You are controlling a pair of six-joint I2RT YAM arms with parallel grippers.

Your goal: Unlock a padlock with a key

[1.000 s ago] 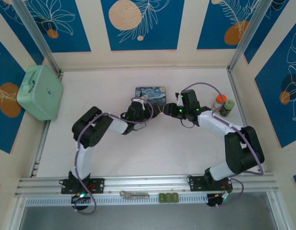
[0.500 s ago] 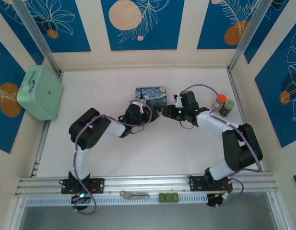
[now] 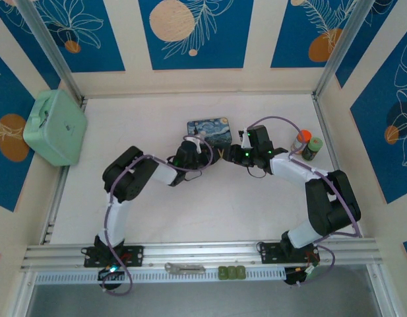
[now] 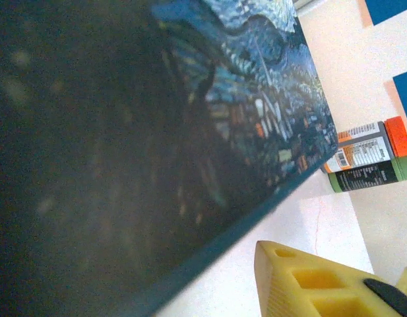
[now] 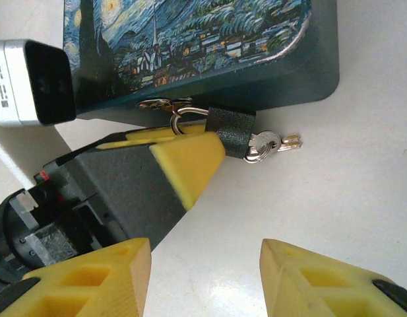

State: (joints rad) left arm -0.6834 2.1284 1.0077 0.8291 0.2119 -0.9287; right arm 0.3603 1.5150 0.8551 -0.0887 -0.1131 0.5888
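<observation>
The little black padlock (image 5: 231, 129) hangs by its loop on the clasp of the blue painted tin (image 5: 210, 39). The key (image 5: 272, 142) sits at its other end. The padlock touches the tip of the left gripper (image 5: 202, 137), by a yellow finger (image 5: 187, 162). I cannot tell if that gripper grips it. The padlock is straight ahead of the right gripper (image 5: 204, 281), whose jaws are apart and hold nothing.

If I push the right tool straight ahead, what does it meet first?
Probably the left tool's yellow fingertip, with the padlock just beyond, by the tin; depth is unclear.
</observation>
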